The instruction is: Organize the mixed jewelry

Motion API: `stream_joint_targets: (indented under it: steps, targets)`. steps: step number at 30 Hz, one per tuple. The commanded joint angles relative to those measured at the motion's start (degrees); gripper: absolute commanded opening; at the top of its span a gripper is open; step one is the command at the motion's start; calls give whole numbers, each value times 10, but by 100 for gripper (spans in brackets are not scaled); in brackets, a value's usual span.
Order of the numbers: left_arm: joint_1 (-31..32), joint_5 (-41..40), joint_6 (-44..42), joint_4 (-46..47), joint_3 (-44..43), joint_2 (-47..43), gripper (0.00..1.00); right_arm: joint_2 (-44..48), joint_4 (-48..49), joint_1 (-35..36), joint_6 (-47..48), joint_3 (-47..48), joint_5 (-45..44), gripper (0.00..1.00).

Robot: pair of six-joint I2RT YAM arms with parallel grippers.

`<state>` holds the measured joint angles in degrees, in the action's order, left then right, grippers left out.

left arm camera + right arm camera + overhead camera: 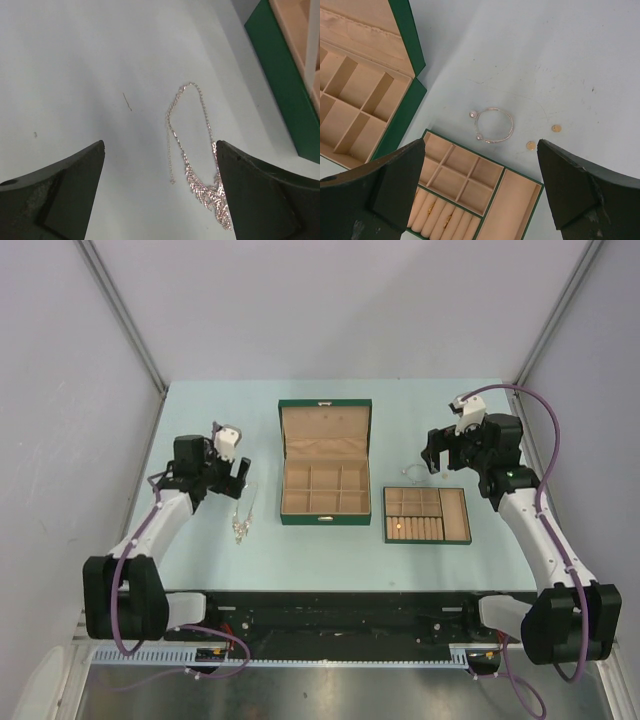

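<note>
A fine silvery chain necklace (192, 145) with a pale beaded cluster lies on the table left of the green box; it also shows in the top view (241, 517). My left gripper (160, 195) is open above it, the cluster near the right finger. A thin silvery open bangle (493, 125) with bead ends lies on the table behind the green tray; in the top view it (413, 473) is faint. Two small gold discs (532, 145) lie beside it. My right gripper (481, 192) is open above the tray, empty.
An open green box (324, 464) with tan compartments stands mid-table. A flat green tray (427, 514) with tan ring rolls holding small gold pieces (436, 220) lies right of it. Grey walls surround the pale blue table (200, 410).
</note>
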<state>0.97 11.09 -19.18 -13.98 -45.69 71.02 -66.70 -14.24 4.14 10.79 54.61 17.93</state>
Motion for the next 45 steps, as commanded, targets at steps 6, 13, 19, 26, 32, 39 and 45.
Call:
stream_joint_targets:
  steps: [6,13,19,26,32,39,45]
  targets:
    - [-4,-20,-54,-56,-39,69,95,-13,14,0,11,19,9,100]
    - [-4,-29,-53,-42,-54,128,87,-22,12,0,10,19,8,100]
    - [-4,-23,-53,-39,-78,170,83,-27,11,1,12,21,8,100]
    - [-3,-28,-49,-42,-99,213,74,-25,10,-3,13,20,7,100]
    - [-3,-32,-52,-56,-93,222,69,-27,10,-6,13,20,8,100]
    - [-3,-30,-60,-80,-65,201,69,-33,10,-5,13,21,9,100]
    - [3,-33,-58,-98,-53,201,69,-33,10,-5,13,20,9,100]
